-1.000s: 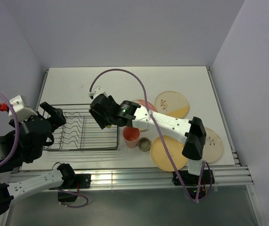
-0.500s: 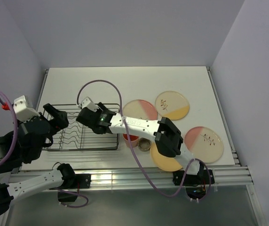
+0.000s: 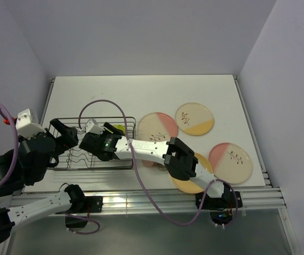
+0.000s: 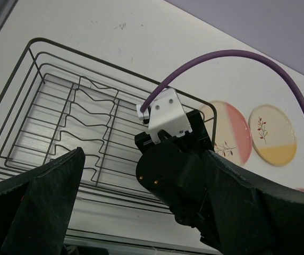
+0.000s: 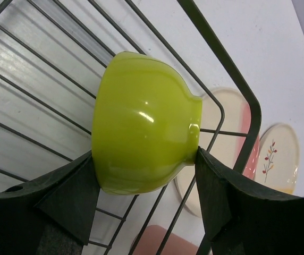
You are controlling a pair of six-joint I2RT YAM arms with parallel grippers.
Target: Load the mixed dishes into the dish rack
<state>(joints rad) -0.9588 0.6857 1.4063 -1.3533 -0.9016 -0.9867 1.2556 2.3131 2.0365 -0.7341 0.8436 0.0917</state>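
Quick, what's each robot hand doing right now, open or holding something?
Left gripper: jaws wide open, holding nothing.
Right gripper: jaws closed on the yellow-green bowl.

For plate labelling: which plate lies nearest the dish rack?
The cream-and-pink plate beside the dish rack, partly under the right arm; the others lie farther right.

The right arm (image 3: 149,149) stretches low to the left from its base, elbow bent. The right hand (image 5: 144,180) clamps a bowl (image 5: 141,133), one finger on each side. The left arm (image 3: 30,156) stands raised at the left, with the left hand (image 3: 65,134) spread wide.
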